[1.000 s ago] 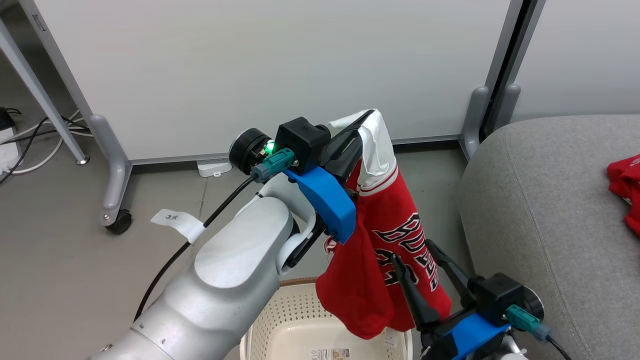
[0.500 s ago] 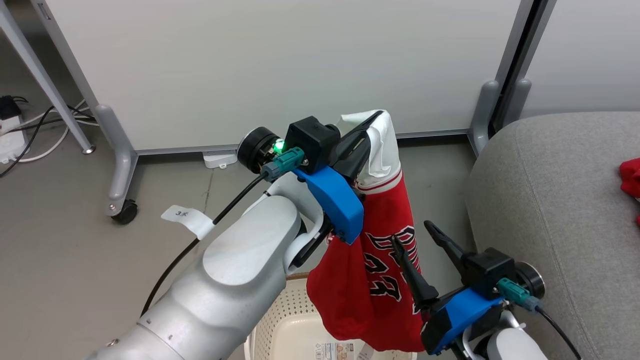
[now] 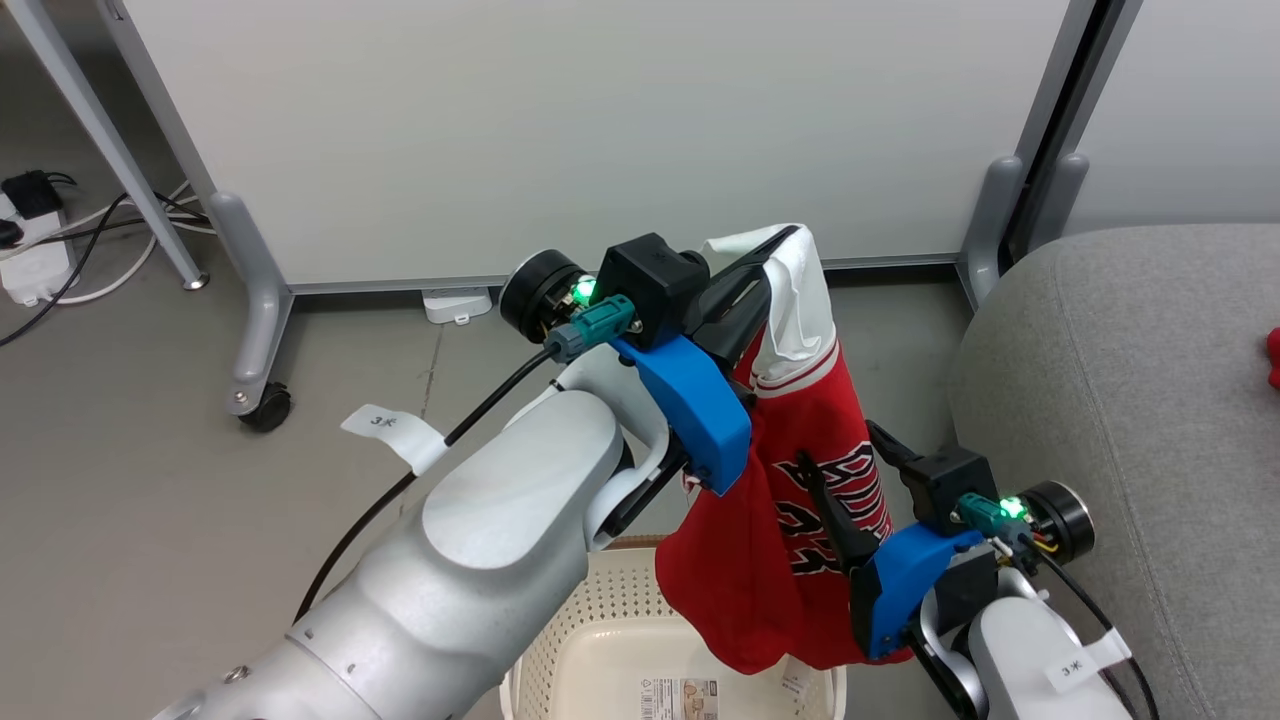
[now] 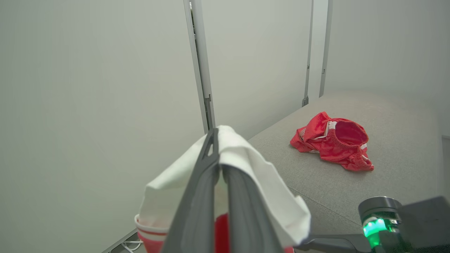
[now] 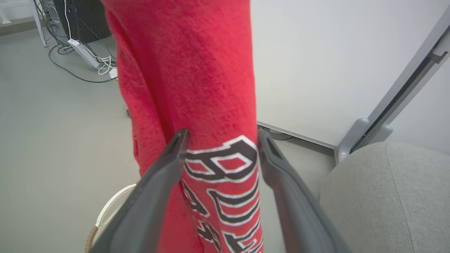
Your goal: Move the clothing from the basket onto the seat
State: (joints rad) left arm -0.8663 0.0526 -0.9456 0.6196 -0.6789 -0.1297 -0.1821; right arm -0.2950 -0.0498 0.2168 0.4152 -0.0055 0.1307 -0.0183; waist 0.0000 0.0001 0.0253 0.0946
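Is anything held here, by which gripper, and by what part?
The left gripper is shut on the red jersey, pinching its white upper edge so it hangs above the basket. The right gripper stands open astride the hanging cloth, gripping nothing.

It looks like a lab or office room: white partition panels point(image 3: 600, 140) on wheeled feet point(image 3: 262, 390), a power strip point(image 5: 83, 53) with loose cables point(image 5: 66, 69) on a grey floor point(image 3: 120, 500).

Your left pincer point(image 4: 215, 140) grips the jersey point(image 4: 267, 196).
Its white trim drapes the pincer; a red garment point(image 4: 330, 147) lies on the sofa point(image 4: 397, 147).
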